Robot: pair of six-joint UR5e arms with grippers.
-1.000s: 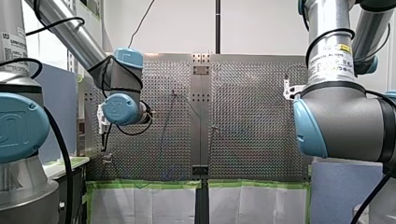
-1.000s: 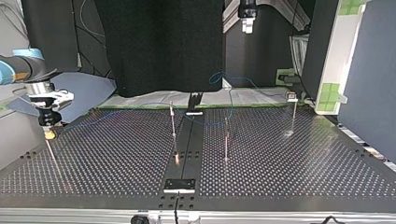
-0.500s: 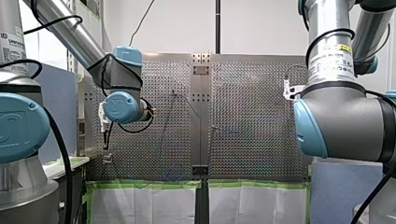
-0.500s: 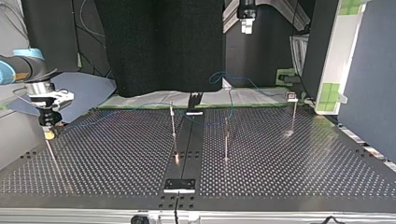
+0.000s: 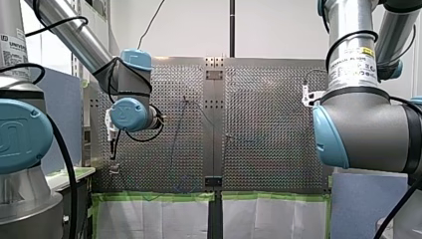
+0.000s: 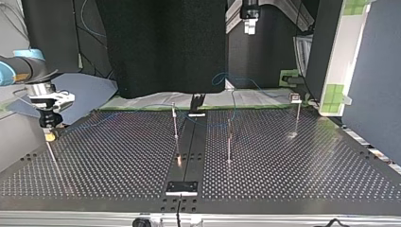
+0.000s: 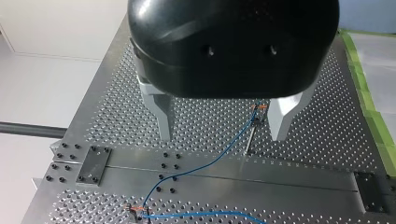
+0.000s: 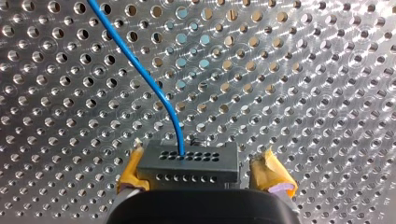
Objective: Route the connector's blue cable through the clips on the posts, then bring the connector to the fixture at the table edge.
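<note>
The black connector (image 8: 187, 165) sits between the yellow pads (image 8: 271, 175) of my right gripper (image 8: 201, 163), which is open, with a gap at one pad. Its blue cable (image 8: 140, 74) runs away over the perforated plate. In the top view my right gripper (image 6: 48, 135) stands low at the table's left edge. The cable (image 7: 205, 165) passes a clip on a post (image 7: 258, 112) and a second clip (image 7: 137, 211). My left gripper (image 7: 223, 135) hangs open and empty high above them, at the top of the top view (image 6: 249, 28).
Three thin posts (image 6: 175, 125) (image 6: 229, 142) (image 6: 298, 116) stand on the perforated table (image 6: 118, 165). A dark centre strip with a small plate (image 6: 182, 187) runs down the middle. Green-taped sheets (image 5: 159, 196) border one table edge, where slack cable (image 6: 236, 80) loops.
My left arm has held still in the front view. The right arm and the connector have not moved.
</note>
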